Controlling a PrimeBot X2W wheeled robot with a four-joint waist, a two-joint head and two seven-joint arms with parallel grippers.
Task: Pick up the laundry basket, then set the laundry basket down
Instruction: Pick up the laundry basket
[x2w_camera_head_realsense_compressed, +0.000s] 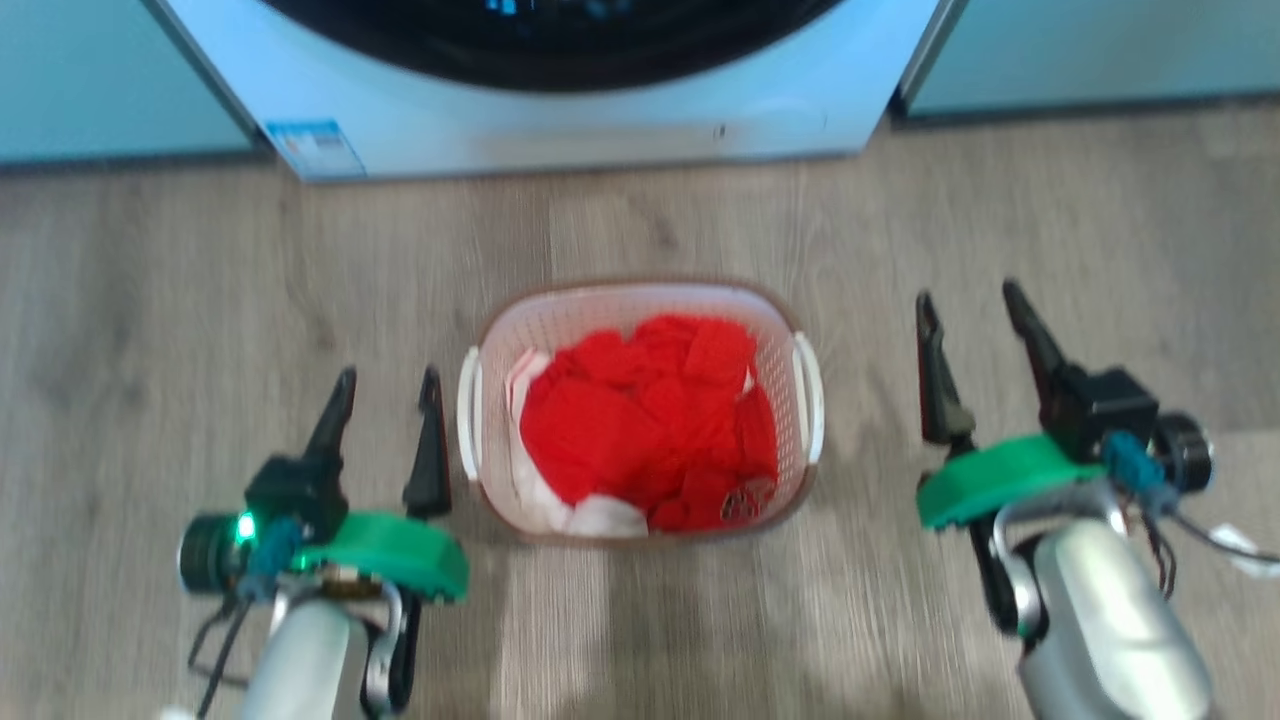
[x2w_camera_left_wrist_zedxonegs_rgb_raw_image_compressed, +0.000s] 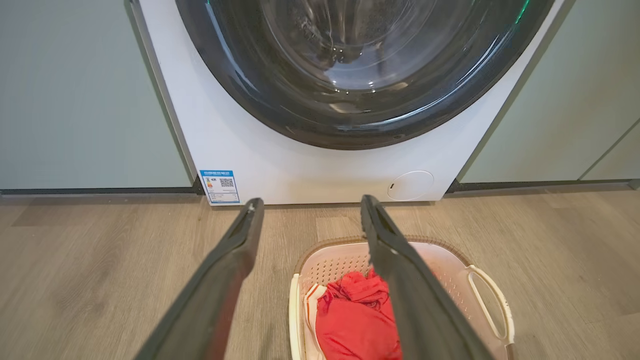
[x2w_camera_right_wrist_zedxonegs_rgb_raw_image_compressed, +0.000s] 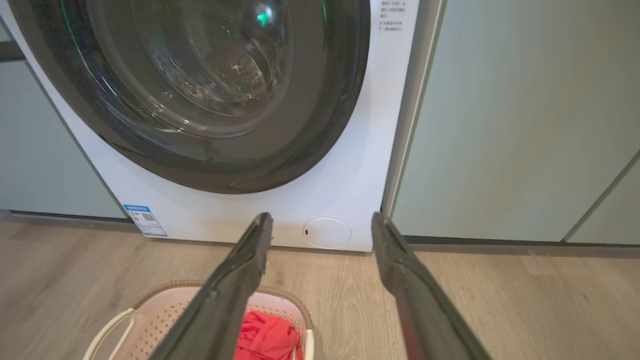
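Basket (x2w_camera_head_realsense_compressed: 560, 318): on floor (x2w_camera_head_realsense_compressed: 200, 300), before washer (x2w_camera_head_realsense_compressed: 600, 120), red cloth (x2w_camera_head_realsense_compressed: 640, 420) inside.
Left claw (x2w_camera_head_realsense_compressed: 389, 375): wide open, empty, just beside basket.
Right claw (x2w_camera_head_realsense_compressed: 966, 292): wide open, empty, near basket.

Wood-look floor (x2w_camera_head_realsense_compressed: 200, 300): laundry basket (x2w_camera_head_realsense_compressed: 640, 300) standing on it, washing machine (x2w_camera_head_realsense_compressed: 600, 130) behind.

A white washing machine (x2w_camera_head_realsense_compressed: 600, 120) stands at the far side of the wooden floor (x2w_camera_head_realsense_compressed: 200, 300), its dark round glass door (x2w_camera_left_wrist_zedxonegs_rgb_raw_image_compressed: 360, 75) shut. Pale green cabinets flank it on the left (x2w_camera_head_realsense_compressed: 100, 70) and right (x2w_camera_head_realsense_compressed: 1100, 50). A blue sticker (x2w_camera_head_realsense_compressed: 313, 148) marks its lower left corner and a round cover (x2w_camera_left_wrist_zedxonegs_rgb_raw_image_compressed: 410, 185) its lower right. Nearer lies bunched red cloth (x2w_camera_head_realsense_compressed: 640, 420).
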